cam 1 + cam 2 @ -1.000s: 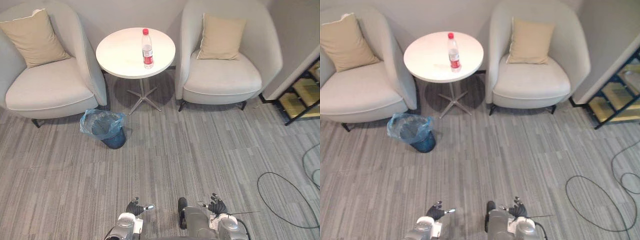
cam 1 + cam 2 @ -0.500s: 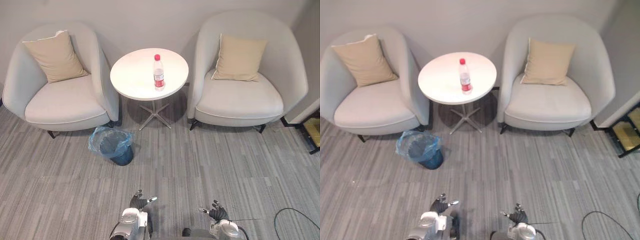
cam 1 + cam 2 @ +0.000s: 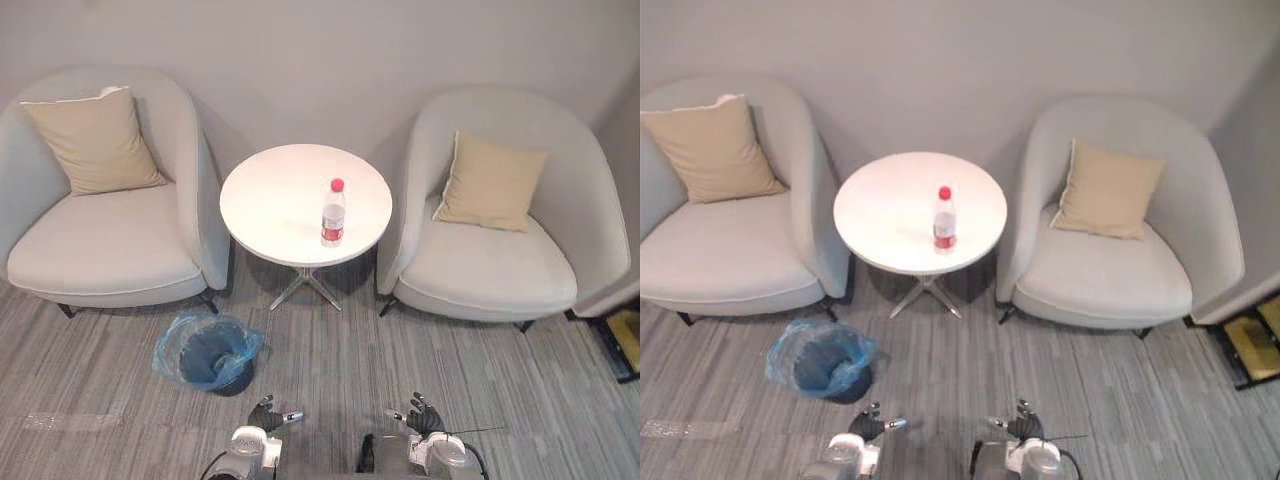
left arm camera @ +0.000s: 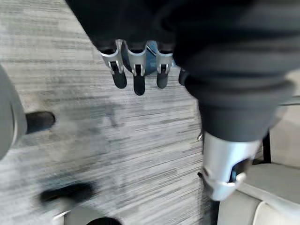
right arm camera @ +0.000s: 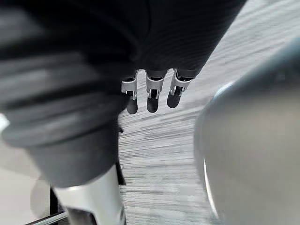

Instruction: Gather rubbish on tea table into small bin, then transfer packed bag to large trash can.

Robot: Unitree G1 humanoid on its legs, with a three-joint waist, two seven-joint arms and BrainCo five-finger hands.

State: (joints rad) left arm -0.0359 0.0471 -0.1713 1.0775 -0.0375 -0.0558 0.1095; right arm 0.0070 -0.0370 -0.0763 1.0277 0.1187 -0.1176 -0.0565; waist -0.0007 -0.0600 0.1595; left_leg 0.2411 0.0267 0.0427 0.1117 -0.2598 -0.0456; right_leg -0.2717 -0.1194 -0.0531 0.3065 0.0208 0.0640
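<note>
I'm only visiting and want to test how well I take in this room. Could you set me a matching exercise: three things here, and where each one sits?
Things
1. clear plastic bottle with a red cap
2. small dark bin lined with a blue plastic bag
3. tan square cushion on the left

Places
A. leaning against the back of a pale grey armchair
B. upright on the round white table
C. on the grey striped carpet, in front of an armchair

Pairs: 1-B, 2-C, 3-A

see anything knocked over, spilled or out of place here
Nothing stands out. The bottle stands upright on the round table, with no spill around it, and the blue-bagged bin sits upright on the floor.
</note>
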